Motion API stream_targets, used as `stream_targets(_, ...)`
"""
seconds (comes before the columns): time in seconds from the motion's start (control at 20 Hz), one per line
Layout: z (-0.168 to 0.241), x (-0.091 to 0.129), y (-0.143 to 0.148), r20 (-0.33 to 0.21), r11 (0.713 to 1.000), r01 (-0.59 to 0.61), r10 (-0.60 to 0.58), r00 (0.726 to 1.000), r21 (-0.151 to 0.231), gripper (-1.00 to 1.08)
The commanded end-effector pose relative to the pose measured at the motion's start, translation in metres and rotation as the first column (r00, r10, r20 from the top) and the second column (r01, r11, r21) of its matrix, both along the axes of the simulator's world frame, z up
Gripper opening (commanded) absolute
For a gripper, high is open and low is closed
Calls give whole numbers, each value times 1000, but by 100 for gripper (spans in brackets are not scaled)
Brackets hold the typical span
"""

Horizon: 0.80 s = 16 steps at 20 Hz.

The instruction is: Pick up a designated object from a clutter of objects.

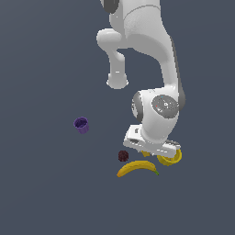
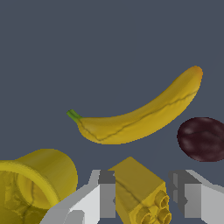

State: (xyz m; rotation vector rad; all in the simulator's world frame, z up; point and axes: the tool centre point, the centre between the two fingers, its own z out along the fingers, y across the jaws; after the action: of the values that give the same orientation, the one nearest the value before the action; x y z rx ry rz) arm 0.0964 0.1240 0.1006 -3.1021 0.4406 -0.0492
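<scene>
The tiny golden-yellow block (image 2: pixel 139 190) with a knobby top lies on the floor between my gripper's (image 2: pixel 141 186) two fingers. The left finger (image 2: pixel 107 194) looks against its side; the right finger (image 2: pixel 180 194) stands a thin gap away. The jaws are open around the block. In the exterior view only a sliver of the block (image 1: pixel 146 153) shows under the hand (image 1: pixel 151 143), which is low over the floor. The banana (image 2: pixel 140 113) lies just beyond the block. The yellow cup (image 2: pixel 37 183) stands upright next to the left finger.
The dark red berry-like ball (image 2: pixel 202 139) sits by the banana's tip, near the right finger. In the exterior view the ball (image 1: pixel 123 155), banana (image 1: pixel 137 168) and yellow cup (image 1: pixel 170 159) crowd around the hand. The purple cup (image 1: pixel 81 124) stands apart at the exterior view's left.
</scene>
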Motion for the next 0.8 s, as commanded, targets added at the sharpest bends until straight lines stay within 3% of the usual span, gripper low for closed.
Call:
stream_targets(0.0,11,-7,-11,0,1000,0,0,1000,0,-100)
stream_targets(0.75,107,-77,-108,-13,1000,-3,3,1000,1,-100)
